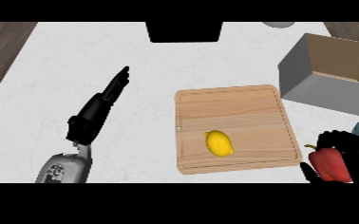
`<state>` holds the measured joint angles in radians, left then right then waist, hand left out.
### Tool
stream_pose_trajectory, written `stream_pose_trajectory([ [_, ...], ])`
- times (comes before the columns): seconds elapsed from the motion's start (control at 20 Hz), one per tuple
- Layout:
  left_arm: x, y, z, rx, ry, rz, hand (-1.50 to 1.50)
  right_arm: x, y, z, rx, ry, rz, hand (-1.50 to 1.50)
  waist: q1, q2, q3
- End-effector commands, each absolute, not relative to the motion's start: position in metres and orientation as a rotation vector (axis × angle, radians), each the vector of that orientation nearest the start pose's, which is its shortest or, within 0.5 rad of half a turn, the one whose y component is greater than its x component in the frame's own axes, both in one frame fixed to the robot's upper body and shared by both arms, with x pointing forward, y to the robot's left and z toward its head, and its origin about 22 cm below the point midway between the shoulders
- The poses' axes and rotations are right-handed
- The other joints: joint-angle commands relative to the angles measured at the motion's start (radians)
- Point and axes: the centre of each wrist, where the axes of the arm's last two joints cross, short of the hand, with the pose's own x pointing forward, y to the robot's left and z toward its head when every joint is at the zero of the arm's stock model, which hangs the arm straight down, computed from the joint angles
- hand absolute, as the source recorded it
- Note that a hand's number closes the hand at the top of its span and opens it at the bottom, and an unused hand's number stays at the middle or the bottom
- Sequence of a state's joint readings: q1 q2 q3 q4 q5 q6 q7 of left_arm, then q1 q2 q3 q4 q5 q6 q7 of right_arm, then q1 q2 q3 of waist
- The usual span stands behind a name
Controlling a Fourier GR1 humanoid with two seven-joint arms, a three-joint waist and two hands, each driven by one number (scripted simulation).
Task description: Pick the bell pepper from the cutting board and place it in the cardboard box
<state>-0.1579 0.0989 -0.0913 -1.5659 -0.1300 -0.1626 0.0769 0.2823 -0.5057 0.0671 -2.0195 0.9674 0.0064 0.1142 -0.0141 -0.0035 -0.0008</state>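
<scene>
A red bell pepper (331, 163) shows at the lower right, just off the cutting board's right edge, with my right hand (339, 141) curled round it; the black fingers wrap its top and lower left side. The wooden cutting board (231, 109) lies at centre right and carries a yellow lemon (219, 143). The cardboard box (324, 71), grey outside and brown inside, stands open at the upper right, beyond the board's far right corner. My left hand (98, 107) rests on the left of the counter, fingers straight and pointing away, holding nothing.
A black object (185, 31) sits at the far edge of the white counter, top centre. Part of a pale round thing (279, 24) shows at the top right. Dark wood floor borders the counter at both upper corners.
</scene>
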Motion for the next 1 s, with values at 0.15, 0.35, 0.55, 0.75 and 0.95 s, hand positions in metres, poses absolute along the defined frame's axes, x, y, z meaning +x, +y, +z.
stream_pose_trajectory([
  [0.15,0.273,0.203,0.031,-0.004,-1.588,-0.42,0.0,0.122,-0.293,0.165,-1.092,-1.581,1.031,1.5,-0.014,-0.002,0.0],
  [0.35,0.275,0.215,0.042,-0.01,-1.596,-0.442,0.0,0.109,-0.303,0.189,-1.169,-1.622,0.887,1.5,-0.011,-0.002,0.0],
  [0.55,0.28,0.222,0.042,-0.015,-1.593,-0.442,0.0,0.115,-0.307,0.188,-1.143,-1.611,0.761,1.5,-0.004,-0.001,0.0],
  [0.75,0.283,0.211,0.039,-0.038,-1.605,-0.435,0.0,0.123,-0.311,0.208,-1.205,-1.582,0.7,1.5,-0.002,0.0,-0.001],
  [0.95,0.281,0.2,0.033,-0.03,-1.59,-0.454,0.0,0.145,-0.321,0.223,-1.247,-1.532,0.687,1.5,0.01,0.003,0.0],
])
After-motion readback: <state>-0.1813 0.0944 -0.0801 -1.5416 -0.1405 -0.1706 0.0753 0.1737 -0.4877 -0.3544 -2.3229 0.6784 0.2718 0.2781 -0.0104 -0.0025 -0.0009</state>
